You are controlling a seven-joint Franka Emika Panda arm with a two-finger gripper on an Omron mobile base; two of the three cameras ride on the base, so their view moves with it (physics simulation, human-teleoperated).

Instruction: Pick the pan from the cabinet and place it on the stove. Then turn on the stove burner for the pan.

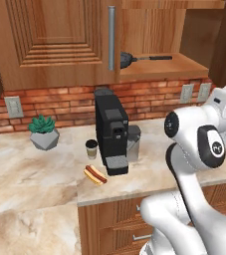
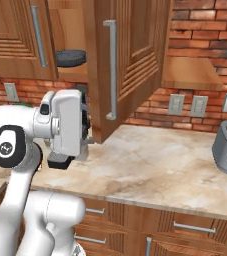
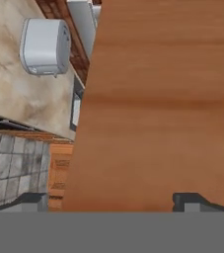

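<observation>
The pan [image 1: 127, 60] is sitting on the shelf of the open cabinet [image 1: 59, 45]; the pincer [image 3: 113, 202], released and empty, is facing the cabinet's wooden door [image 3: 163, 99].

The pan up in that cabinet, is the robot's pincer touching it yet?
Apart. In the left base view the pan sits alone on the cabinet shelf, nothing near it.

A glossy white robot arm [image 1: 184, 199] built of fat rounded segments, with dark grey-black bands at the joints. Round black caps with a small pale logo sit on the elbows. Its boxy white hand [image 2: 67, 125] ends in a black underside.
</observation>
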